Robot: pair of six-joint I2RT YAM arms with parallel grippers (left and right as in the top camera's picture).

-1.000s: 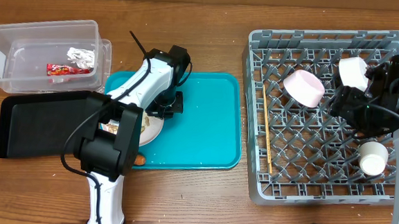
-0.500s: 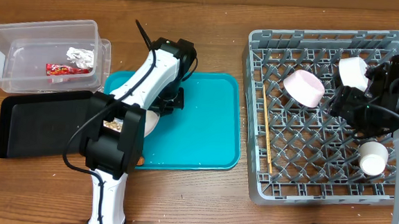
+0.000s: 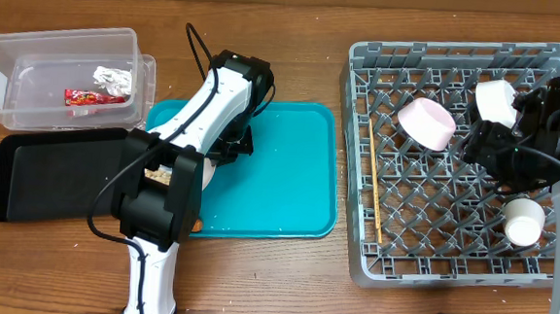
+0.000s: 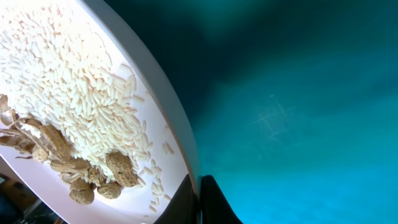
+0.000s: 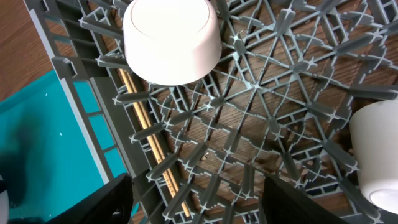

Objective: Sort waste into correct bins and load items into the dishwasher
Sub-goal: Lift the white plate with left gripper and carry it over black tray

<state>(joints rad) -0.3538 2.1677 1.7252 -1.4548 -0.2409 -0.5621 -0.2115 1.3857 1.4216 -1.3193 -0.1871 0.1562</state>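
My left gripper [image 4: 199,198] is shut on the rim of the white plate [image 4: 163,93], which is tilted over the teal tray [image 4: 298,93]. The plate holds rice grains [image 4: 68,74] and beige food scraps [image 4: 81,171]. From overhead the left gripper [image 3: 220,157] is at the teal tray's left side, and the arm hides most of the plate [image 3: 205,172]. The foil ball [image 3: 112,77] and red wrapper [image 3: 93,97] lie in the clear tub [image 3: 33,54]. The black tray [image 3: 55,172] sits beside it. My right gripper [image 5: 199,205] is open and empty over the grey rack [image 3: 451,226].
The rack holds a pink-bottomed bowl [image 3: 426,122], a second white bowl [image 3: 495,100], a small cup [image 3: 524,221] and chopsticks [image 3: 374,182]. A bit of orange carrot [image 3: 196,226] shows at the teal tray's [image 3: 288,177] front left edge. The wood table surrounds everything.
My left arm has risen and moved slightly left, carrying the plate a little toward the teal tray's left edge. The right arm has not moved.
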